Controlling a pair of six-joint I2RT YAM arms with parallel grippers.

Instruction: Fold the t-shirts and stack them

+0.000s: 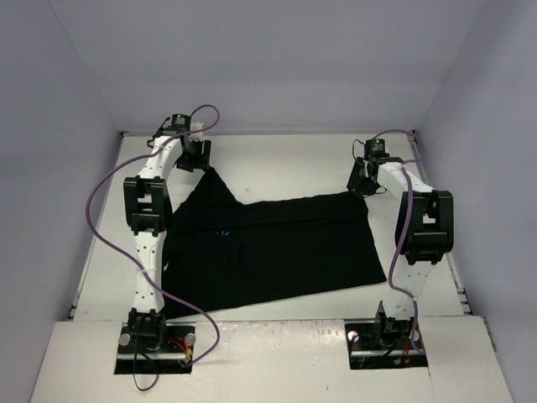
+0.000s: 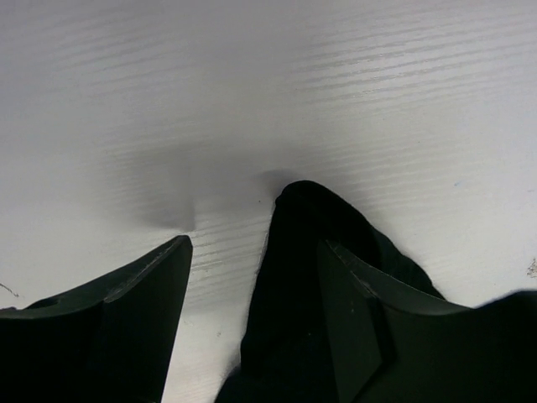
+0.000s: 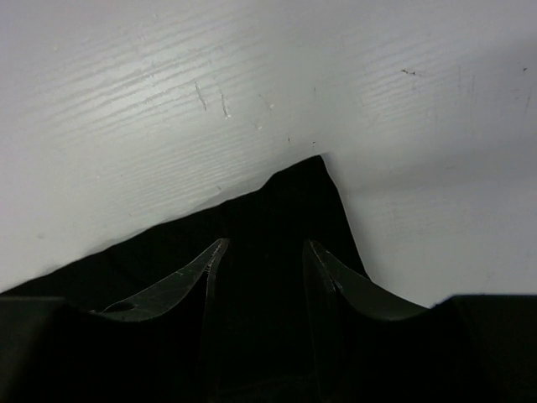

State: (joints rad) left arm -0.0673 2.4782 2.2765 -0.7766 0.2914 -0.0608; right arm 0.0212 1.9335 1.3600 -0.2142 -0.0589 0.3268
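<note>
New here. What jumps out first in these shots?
A black t-shirt lies spread across the middle of the white table, the one big dark shape between the two arms. The left gripper and the right gripper are each at one of its far corners, jaws apart, with cloth between the fingers.

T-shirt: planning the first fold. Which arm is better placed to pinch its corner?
Right, likely. The t-shirt corner lies flat, its tip in line with the right-hand finger of the right gripper; at the left gripper the cloth bunches against one finger, off-centre.
</note>
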